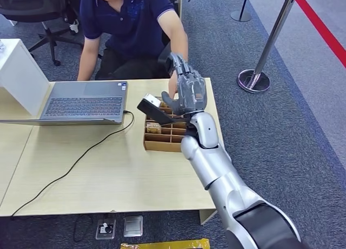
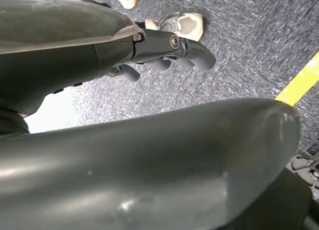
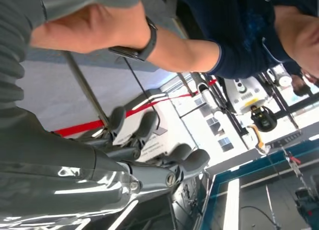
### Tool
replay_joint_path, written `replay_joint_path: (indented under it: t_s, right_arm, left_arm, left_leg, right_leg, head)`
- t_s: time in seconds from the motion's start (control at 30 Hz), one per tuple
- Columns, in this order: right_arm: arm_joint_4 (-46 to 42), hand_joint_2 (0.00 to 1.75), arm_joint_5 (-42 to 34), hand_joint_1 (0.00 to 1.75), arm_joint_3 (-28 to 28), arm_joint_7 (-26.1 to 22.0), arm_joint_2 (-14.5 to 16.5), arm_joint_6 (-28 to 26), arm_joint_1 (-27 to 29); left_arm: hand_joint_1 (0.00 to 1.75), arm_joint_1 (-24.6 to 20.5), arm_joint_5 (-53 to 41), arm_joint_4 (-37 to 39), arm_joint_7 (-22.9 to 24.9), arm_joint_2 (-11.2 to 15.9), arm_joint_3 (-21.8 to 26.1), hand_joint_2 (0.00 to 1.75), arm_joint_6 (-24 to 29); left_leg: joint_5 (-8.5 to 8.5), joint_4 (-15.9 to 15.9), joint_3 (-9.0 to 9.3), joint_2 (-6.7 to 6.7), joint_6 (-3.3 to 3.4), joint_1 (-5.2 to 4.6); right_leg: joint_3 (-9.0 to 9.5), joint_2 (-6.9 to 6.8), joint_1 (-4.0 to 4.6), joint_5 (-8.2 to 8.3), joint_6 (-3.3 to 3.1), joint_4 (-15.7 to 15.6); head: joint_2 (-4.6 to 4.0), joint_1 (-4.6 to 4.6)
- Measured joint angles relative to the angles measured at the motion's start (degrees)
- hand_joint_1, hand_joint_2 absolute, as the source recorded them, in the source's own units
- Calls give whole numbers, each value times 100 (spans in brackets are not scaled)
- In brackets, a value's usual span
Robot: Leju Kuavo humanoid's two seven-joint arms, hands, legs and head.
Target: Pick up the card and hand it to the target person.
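We see a pale wooden table [image 1: 102, 173] on grey carpet [image 1: 285, 125], with a silver post [image 1: 269, 41] and a red rope [image 1: 322, 27] off to the right. A laptop [image 1: 84, 103] sits open at the far left of the table, its black cable [image 1: 69, 168] trailing toward the near edge, and a white box [image 1: 20, 71] stands beside it. A wooden tray [image 1: 163, 135] with compartments lies near the table's right edge. Our right hand [image 1: 187, 92] is raised over that tray, and whether it grips the card [image 1: 152, 101] between thumb and fingers [image 3: 146, 125] is hard to make out. A person [image 1: 130, 27] in a navy shirt sits behind the table, one arm [image 1: 177, 44] reaching toward our hand. Our left hand [image 2: 169, 50] hangs over the carpet with its fingers curled on nothing, near someone's shoes [image 2: 180, 23].
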Motion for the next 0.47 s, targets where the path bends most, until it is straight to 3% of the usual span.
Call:
replay_joint_path:
  t_s: [0.2, 0.33, 0.43, 0.47]
  right_arm:
    - [-1135, 175, -1384, 0, -132, -792, -231, -9, 753]
    - [-2384, 175, -3596, 0, -458, -1747, -605, 13, 1726]
    - [-3313, 175, -5294, 0, -797, -2220, -1030, 322, 2599]
    - [-3465, 175, -5538, 0, -858, -2289, -1105, 406, 2758]
  left_arm:
    - [0, 64, 7, 0, -15, 0, -8, 0, 17]
    - [0, 150, 9, 0, -108, 0, -3, 0, 76]
    - [0, 228, 28, 0, -139, 1, 4, 0, 127]
    - [0, 243, 34, 0, -140, 1, 5, 0, 137]
  left_leg:
    - [-1, 0, -2, -2, 1, 0]
    - [-6, 1, -3, -9, 5, 0]
    - [-15, 1, -5, -9, 12, -2]
    - [-17, 1, -6, -8, 13, -2]
  right_leg:
    - [-3, -2, 0, -2, 2, -5]
    - [1, -9, 0, -4, 4, -12]
    - [4, -10, -1, -6, 8, -16]
    - [5, -10, -1, -7, 9, -16]
  head:
    - [0, -5]
    - [0, -4]
    - [-1, 13]
    - [-1, 17]
